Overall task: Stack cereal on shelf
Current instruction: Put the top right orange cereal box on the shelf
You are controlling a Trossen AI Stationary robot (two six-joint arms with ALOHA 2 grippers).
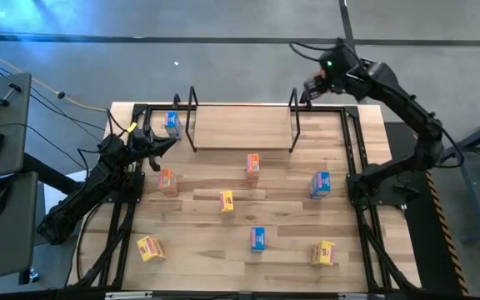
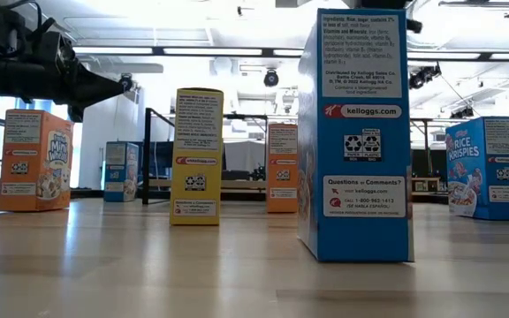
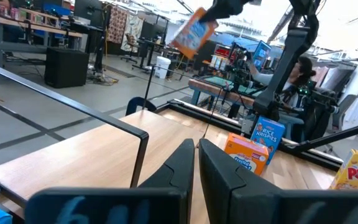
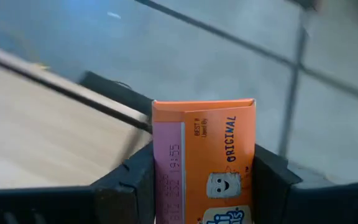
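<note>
Right gripper (image 4: 204,177): hanging above the far right corner of the tabletop (image 1: 282,179), just beside the shelf's right wire frame (image 1: 294,117); jaws closing on an orange cereal box (image 4: 205,163), box sitting upright between both fingers, touching each.
Held box, seen from left wrist cam: showing tilted in mid-air, well above the shelf (image 3: 79,146).
Left gripper (image 3: 196,149): raised well above the tabletop at the shelf's left end; jaws nearly together, only a thin gap, gripping nothing.
Shelf (image 1: 240,125): lying along the far edge of the tabletop, wire frames at both ends; board btwn frames carrying no box.
Blue box (image 1: 172,123): standing just outside the left frame, near the left gripper.
Loose cereal, high view: orange box (image 1: 252,165) near the shelf front; orange box (image 1: 167,181) at left; yellow box (image 1: 227,201) at centre; blue box (image 1: 320,184) at right; blue box (image 1: 257,239) nearer front; yellow boxes (image 1: 150,248) and (image 1: 322,252) at the front corners.
All loose boxes: well apart from both jaws.
</note>
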